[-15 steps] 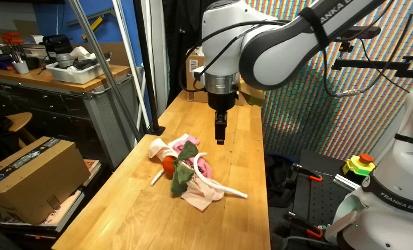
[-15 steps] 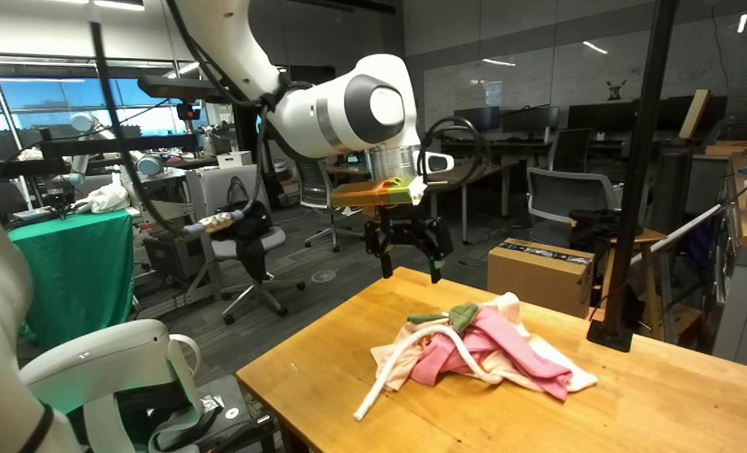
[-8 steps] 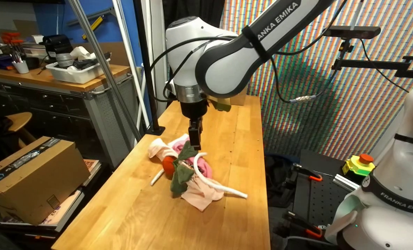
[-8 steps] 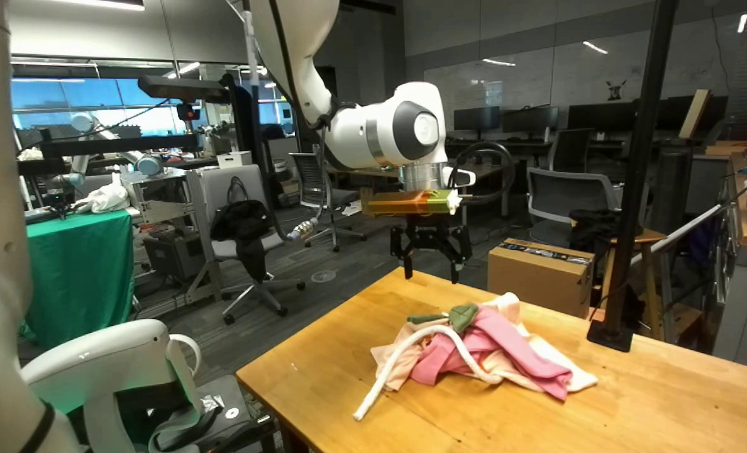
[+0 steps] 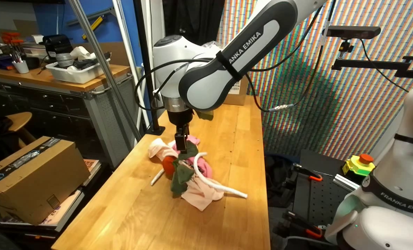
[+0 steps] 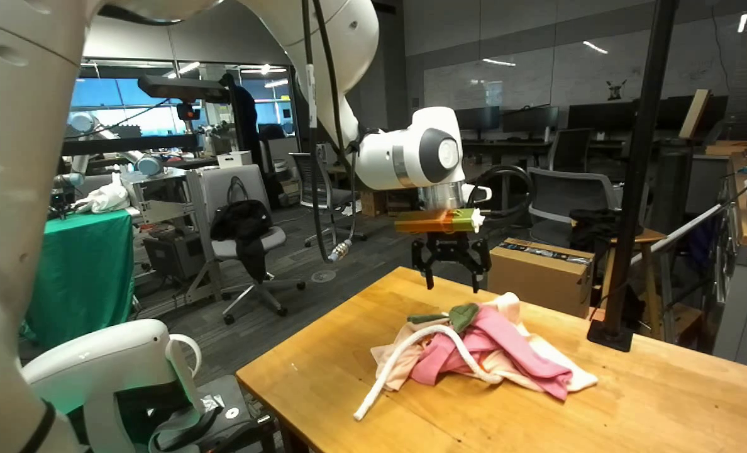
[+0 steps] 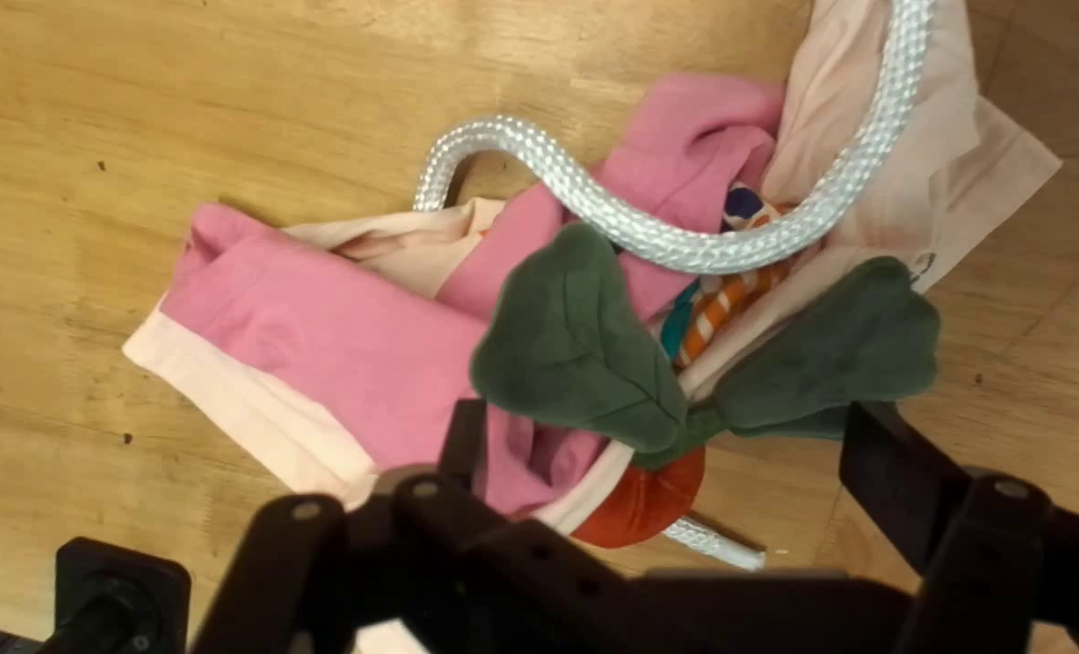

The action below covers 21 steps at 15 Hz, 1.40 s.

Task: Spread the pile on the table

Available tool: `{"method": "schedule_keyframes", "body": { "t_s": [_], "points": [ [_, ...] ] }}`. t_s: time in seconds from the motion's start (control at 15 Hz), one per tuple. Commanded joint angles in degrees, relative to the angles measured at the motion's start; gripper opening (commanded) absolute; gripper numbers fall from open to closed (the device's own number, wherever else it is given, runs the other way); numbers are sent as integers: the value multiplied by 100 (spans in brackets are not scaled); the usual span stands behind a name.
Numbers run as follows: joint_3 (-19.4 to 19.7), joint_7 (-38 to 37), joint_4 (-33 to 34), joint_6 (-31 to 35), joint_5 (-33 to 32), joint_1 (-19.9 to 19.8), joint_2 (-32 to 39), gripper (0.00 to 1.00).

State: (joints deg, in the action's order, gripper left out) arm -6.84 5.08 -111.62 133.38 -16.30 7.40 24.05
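Just above the rumpled cloth-and-cord pile (image 6: 513,340): a black two-fingered claw (image 6: 453,288), pointing down, jaws spread wide, gripping nothing and apparently touching nothing.
Between its fingertips (image 7: 464,440): part of the dark green, leaf-shaped fabric pieces (image 7: 580,345), as the wrist view has it, with the smooth, rounded red piece (image 7: 644,504) just beside them.
Way from claw to leaves: straight down, near; the coming move, I judge, is to lower onto them and pinch, since the pile looks bunched and unspread.
Line of the jaws: roughly along the pile's long axis, not across it (a turn of the wrist may be wanted).
Pink cloth (image 7: 321,336) and pale cream cloth (image 5: 201,194): lower than the claw and, it seems, mostly on the side of the robot's white base (image 5: 383,222).
White braided cord (image 7: 721,252): curved over the cloth on that same side, one end running out past the folds; it could drag the cloth along.
Pale-wood plank tabletop (image 5: 140,215): beneath everything, the pile lying near the edge where the tall black post (image 6: 636,189) stands, so pulling the other way seems safer.
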Motion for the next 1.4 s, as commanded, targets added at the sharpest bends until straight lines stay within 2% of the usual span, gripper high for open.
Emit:
{"method": "schedule_keyframes", "body": {
  "t_s": [0.0, 0.47, 0.93, 1.07, 1.33],
  "points": [
    [283, -168, 238, 403, -308, 139, 377, 100],
    [665, -356, 417, 937, -453, 138, 810, 100],
    [689, -393, 477, 1185, -229, 60, 902, 100],
    [655, -507, 363, 1270, -129, 75, 854, 100],
    [762, -1215, 110, 1383, -53, 233, 772, 100]
  ]
}}
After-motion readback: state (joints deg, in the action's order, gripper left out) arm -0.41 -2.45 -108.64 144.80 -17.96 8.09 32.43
